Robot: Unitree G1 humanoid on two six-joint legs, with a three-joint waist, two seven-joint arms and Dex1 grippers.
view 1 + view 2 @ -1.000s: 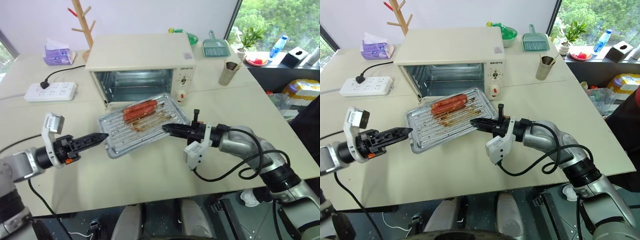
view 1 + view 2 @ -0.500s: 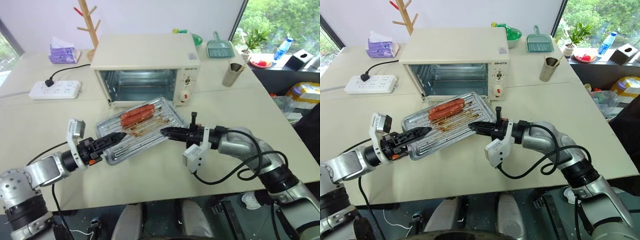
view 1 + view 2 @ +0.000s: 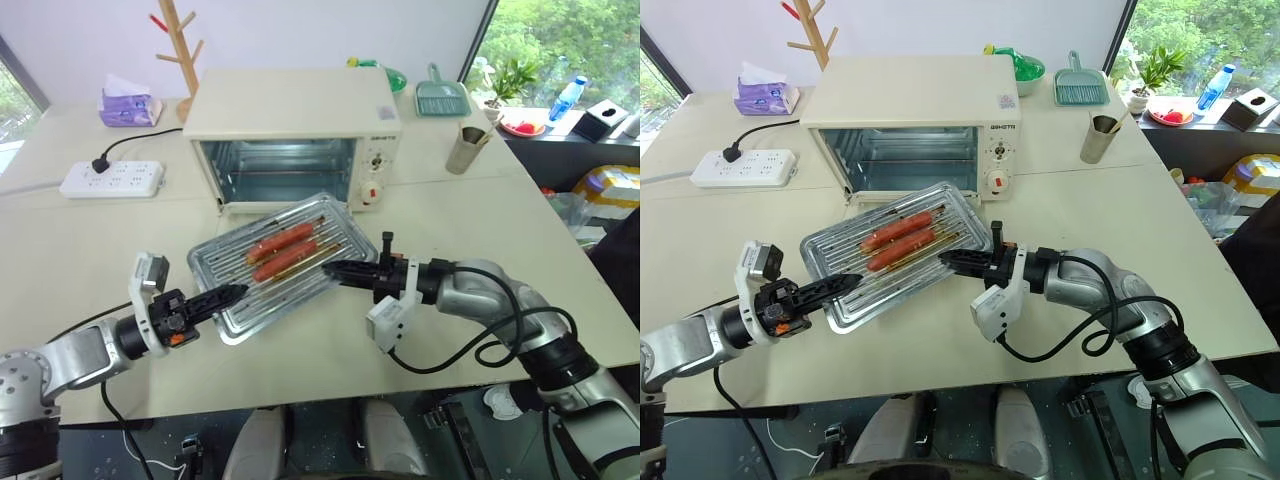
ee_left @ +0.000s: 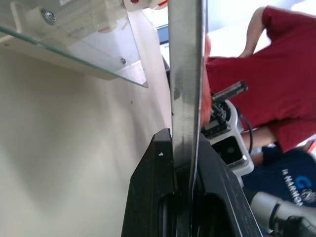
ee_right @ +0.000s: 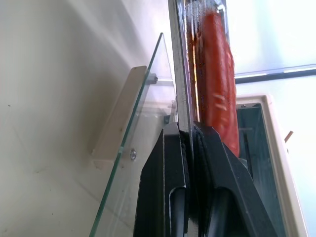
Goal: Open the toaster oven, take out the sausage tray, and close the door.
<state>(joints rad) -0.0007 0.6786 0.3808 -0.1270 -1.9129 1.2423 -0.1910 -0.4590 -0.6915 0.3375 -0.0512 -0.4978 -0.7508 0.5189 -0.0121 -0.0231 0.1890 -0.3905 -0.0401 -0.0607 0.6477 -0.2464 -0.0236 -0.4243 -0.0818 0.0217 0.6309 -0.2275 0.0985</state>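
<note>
Clamping onto the near-left rim of the sausage tray (image 3: 283, 260), the left gripper (image 3: 232, 293) has just shut where a second ago it hung open beside it. The right gripper (image 3: 335, 269) stays pinched on the opposite rim, so the tray hangs in front of the toaster oven (image 3: 297, 135), above its lowered door (image 5: 131, 148). Both arms can now carry it clear; closing remains.
</note>
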